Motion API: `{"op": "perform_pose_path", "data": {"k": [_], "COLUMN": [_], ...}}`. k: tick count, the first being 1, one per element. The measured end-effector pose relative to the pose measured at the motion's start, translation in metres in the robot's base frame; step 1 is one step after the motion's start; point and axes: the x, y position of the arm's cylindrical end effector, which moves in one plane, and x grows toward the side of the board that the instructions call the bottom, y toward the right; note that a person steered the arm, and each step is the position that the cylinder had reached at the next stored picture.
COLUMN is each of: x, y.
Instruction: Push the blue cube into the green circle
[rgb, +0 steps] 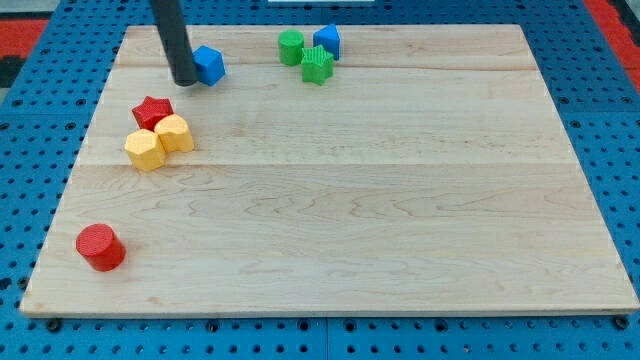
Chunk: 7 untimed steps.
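Tool a bare rod, no jaws; my tip (185, 80) touching blue cube (209, 65) at nine o'clock; green circle (291, 46) beyond at three o'clock.

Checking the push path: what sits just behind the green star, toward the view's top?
Behind the green star sit the green circle and a blue block, both close against it. Part of the blue block's lower edge is hidden by the star.

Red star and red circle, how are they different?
The red star has points; the red circle is round. The red star touches a yellow block near the view's top left; the red circle sits alone near the view's bottom left. My tip is nearer the red star. Both are red.
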Motion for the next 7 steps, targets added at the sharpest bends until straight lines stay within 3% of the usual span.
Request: {"op": "perform_pose_path", "data": {"k": [1,3,4,6,7], "x": [-0.014,-0.007,-0.007,-0.005,-0.005], "y": [-0.018,0.055,0.064,-0.003,0.022]}}
